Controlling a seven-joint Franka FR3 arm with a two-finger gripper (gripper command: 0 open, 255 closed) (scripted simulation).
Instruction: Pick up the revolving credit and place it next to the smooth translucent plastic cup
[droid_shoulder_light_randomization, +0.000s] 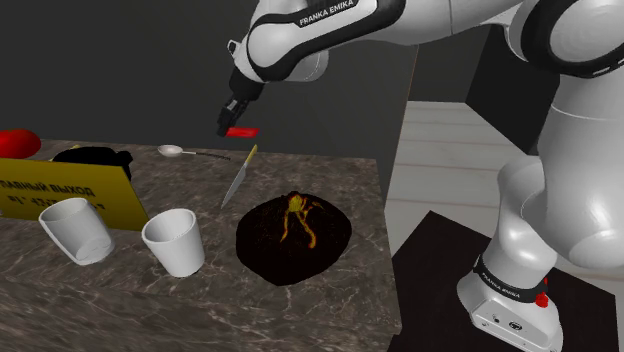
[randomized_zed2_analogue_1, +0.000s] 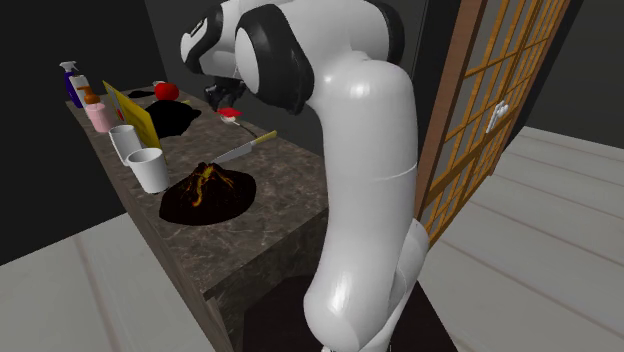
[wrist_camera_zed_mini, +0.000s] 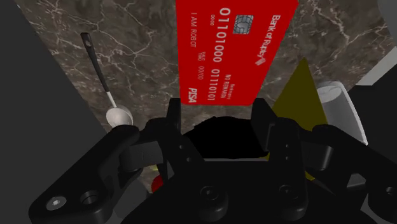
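Wrist view: gripper (wrist_camera_zed_mini: 219, 111) pinches the red card (wrist_camera_zed_mini: 236, 51) between 2 fingers (wrist_camera_zed_mini: 174, 116) (seemingly clear of the countertop (wrist_camera_zed_mini: 146, 38)).

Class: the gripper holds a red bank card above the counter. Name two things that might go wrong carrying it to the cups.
The gripper clasps the red bank card only at one end, so it might slip out. Two white cups stand close together; setting down beside one might knock either.
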